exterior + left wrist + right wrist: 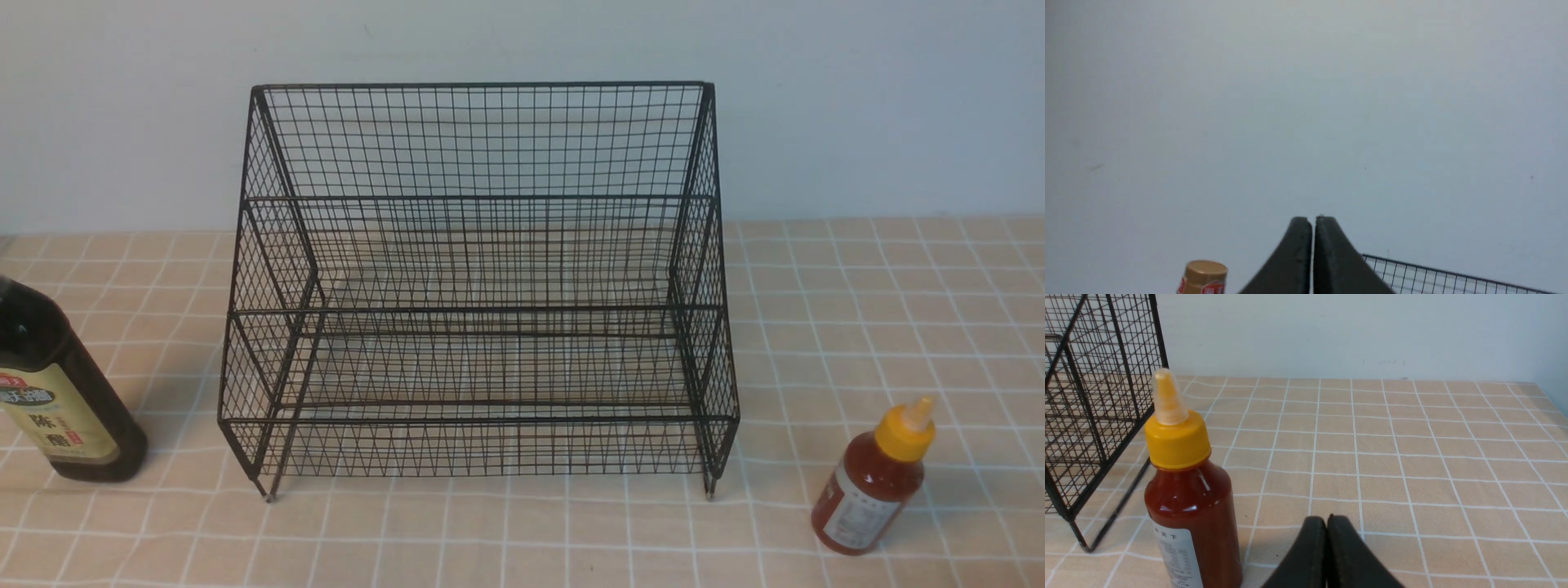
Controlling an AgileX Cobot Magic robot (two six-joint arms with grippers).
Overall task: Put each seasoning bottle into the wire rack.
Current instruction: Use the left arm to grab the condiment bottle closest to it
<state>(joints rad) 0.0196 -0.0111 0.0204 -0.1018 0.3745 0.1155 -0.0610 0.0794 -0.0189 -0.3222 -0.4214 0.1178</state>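
Front view: the whole wire rack [482,198] stands mid-surface with its tall back toward the pale wall [857,106]. The dark vinegar bottle [61,392] stands to its left, cut by the frame edge. The red-sauce squeeze bottle [872,482] stands at the near right. Both bottles are outside the rack, upright on the surface [898,286] and apart from its wires.
Left wrist view: the left hand [1313,220] faces the bare wall, fingers pressed together with only a hairline seam between them, holding nothing. Of the task's things, only the vinegar bottle's gold cap [1205,274] and a top edge of the rack show here.
Right wrist view: the right hand [1326,520] is low over the surface, fingers pressed together and empty, still short of the squeeze bottle and not touching it. The yellow nozzle cap [1173,433] and a white label show close up.
In the way: the rack's sloping side panels stand between each bottle and the tiers.
Rack: thin black wire mesh, stepped tiers, short feet.
Surface: beige cloth with a white grid.
Bottles: the vinegar bottle is dark with a beige-green label; the squeeze bottle is glossy red.
Fingers: matte black, tapering.
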